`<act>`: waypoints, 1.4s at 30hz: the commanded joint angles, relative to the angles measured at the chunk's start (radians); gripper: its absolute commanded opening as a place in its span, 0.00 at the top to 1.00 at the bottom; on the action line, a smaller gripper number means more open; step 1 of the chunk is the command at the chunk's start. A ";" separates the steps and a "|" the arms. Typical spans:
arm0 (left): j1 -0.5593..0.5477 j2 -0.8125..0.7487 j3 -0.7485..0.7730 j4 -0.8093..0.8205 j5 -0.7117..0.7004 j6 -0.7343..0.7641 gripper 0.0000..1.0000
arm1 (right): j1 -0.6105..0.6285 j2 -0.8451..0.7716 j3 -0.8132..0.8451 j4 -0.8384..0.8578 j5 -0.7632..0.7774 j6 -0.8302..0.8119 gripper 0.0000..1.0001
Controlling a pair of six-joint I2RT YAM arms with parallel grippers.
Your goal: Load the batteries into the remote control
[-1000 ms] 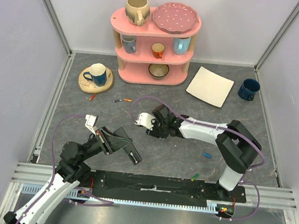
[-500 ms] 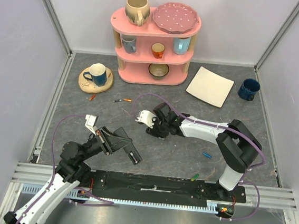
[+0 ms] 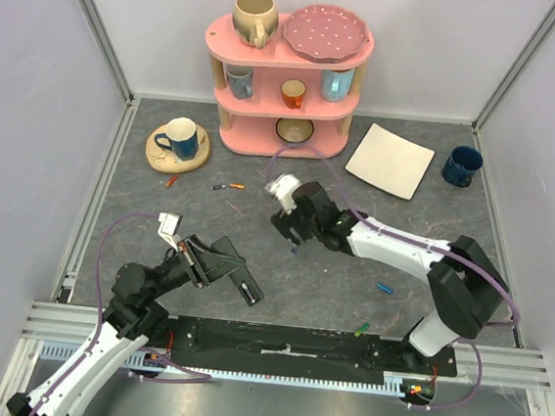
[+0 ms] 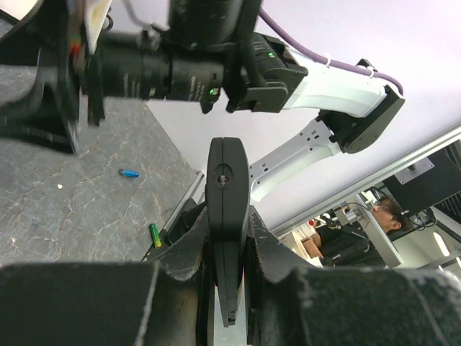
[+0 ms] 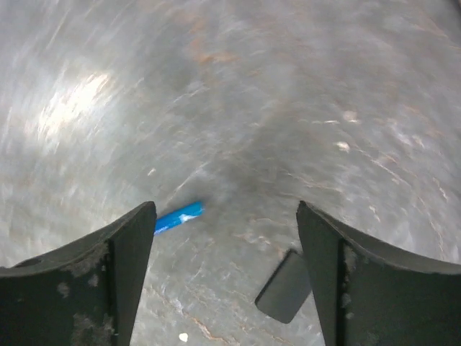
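My left gripper [image 3: 223,264] is shut on the remote control [image 3: 244,286], a slim black bar that sticks out toward the right; in the left wrist view the remote control [image 4: 227,209] stands edge-on between the jaws. My right gripper [image 3: 291,235] is open and empty over the mat at centre. In the right wrist view its gripper [image 5: 225,216] hangs above a blue battery [image 5: 178,216] and a small flat black piece [image 5: 286,295]. Another blue battery [image 3: 385,287] and a green battery [image 3: 362,327] lie near the right arm's base. Orange and red batteries [image 3: 228,186] lie further back.
A pink shelf [image 3: 284,120] with cups, a bowl and a plate stands at the back. A blue mug on a round coaster [image 3: 177,147] is at back left, with another small battery [image 3: 171,181] beside it. A cream square plate [image 3: 389,160] and a dark blue mug [image 3: 461,166] are at back right.
My right gripper has risen, moved slightly back and turned at the wrist. The left arm and the remote control have not moved.
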 commanded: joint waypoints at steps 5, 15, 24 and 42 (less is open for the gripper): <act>0.005 -0.077 -0.104 0.009 0.000 -0.022 0.98 | -0.140 -0.114 -0.007 0.171 0.055 0.914 0.02; 0.005 -0.077 -0.098 -0.003 0.008 -0.017 0.98 | 0.052 0.039 0.080 -0.156 0.409 1.202 0.23; 0.005 -0.077 -0.105 -0.009 0.007 -0.017 0.98 | 0.089 0.086 0.077 -0.193 0.428 1.223 0.43; 0.005 -0.077 -0.119 -0.009 0.007 -0.024 0.98 | 0.109 0.172 0.042 -0.193 0.423 1.223 0.49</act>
